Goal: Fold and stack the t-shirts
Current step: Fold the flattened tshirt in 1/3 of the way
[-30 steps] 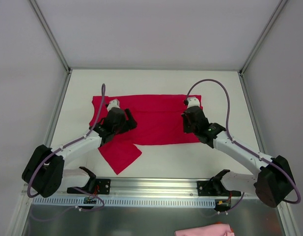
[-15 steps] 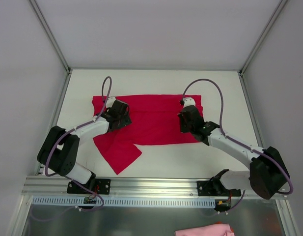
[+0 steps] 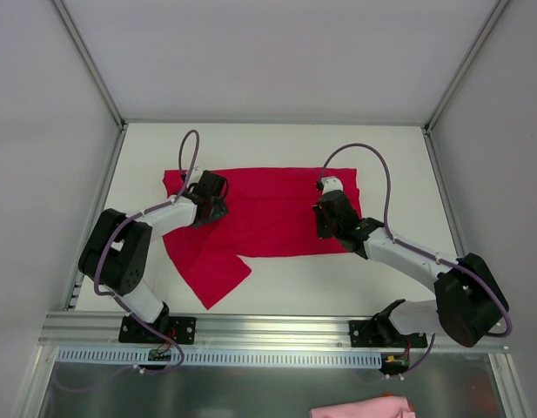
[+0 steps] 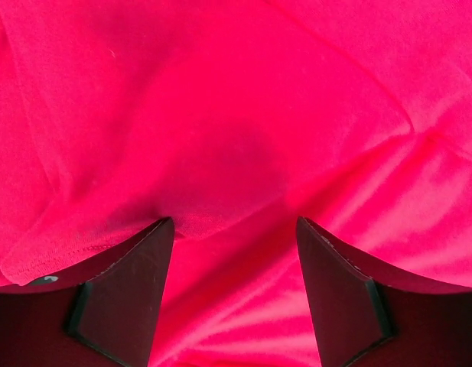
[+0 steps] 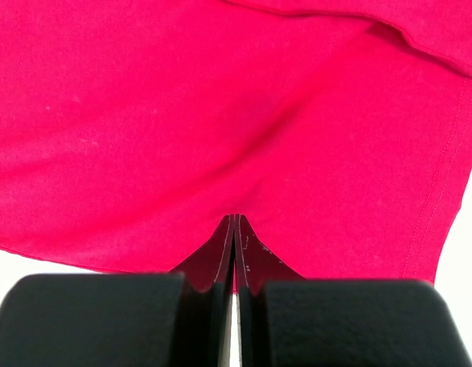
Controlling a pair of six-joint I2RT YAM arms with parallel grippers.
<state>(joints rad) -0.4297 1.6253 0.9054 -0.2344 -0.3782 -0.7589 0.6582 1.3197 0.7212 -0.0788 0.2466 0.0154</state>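
One crimson t-shirt (image 3: 272, 213) lies spread flat across the table, with a flap (image 3: 211, 272) reaching toward the near left. My left gripper (image 3: 216, 204) hovers low over the shirt's left part. In the left wrist view it (image 4: 234, 223) stands open, red cloth (image 4: 243, 138) showing between the fingers and a hemmed fold edge (image 4: 83, 248) by the left finger. My right gripper (image 3: 324, 225) is over the shirt's right part. In the right wrist view it (image 5: 234, 218) is shut, tips above the cloth (image 5: 220, 115), with no pinched fold visible.
A pink cloth (image 3: 359, 407) lies below the rail at the near edge. Grey walls enclose the white table (image 3: 277, 144) on three sides. The shirt's right hem (image 5: 438, 191) lies near bare table on the right.
The left arm has moved its elbow up and toward the centre, its gripper still over the shirt's left part. The right gripper has shifted a little left, still shut.
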